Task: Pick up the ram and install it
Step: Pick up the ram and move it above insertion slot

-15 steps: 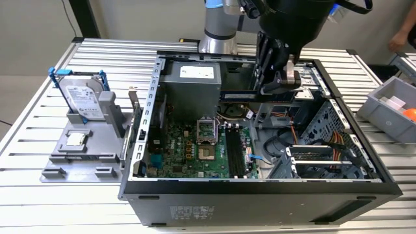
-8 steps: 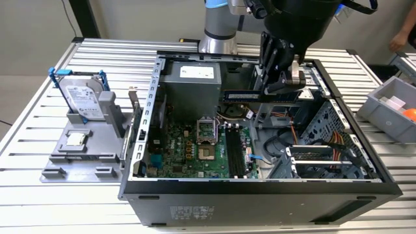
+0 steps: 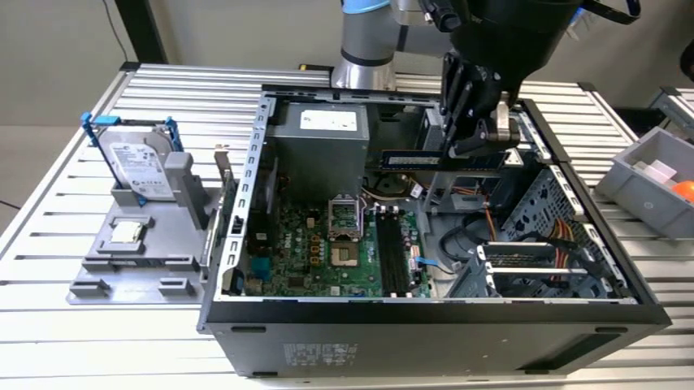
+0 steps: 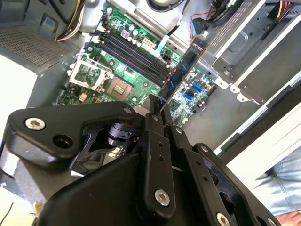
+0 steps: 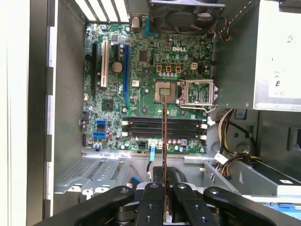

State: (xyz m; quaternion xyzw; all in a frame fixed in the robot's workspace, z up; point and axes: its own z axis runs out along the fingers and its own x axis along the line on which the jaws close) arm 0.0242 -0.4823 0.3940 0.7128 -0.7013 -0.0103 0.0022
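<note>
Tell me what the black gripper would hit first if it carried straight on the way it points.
The gripper, shut on the thin blue-green ram stick, points down at the green motherboard. The stick would probably touch first, crosswise on the long black memory slots, though depth is unclear.

Makes one ram [image 3: 407, 160], one gripper [image 3: 483, 150], one arm [image 3: 363, 49]. Adds up to one open computer case [image 3: 434, 345], one motherboard [image 5: 141, 75], one processor socket [image 5: 160, 87], one fan [image 5: 186, 14], one power supply [image 3: 320, 134]. Four black memory slots [image 5: 141, 128]. Three expansion slots [image 5: 126, 70]: one black, one white, one blue. One hard drive [image 3: 141, 166], one small square chip [image 3: 127, 233], one grey fixture [image 3: 130, 276], one grey bin [image 3: 651, 175].
</note>
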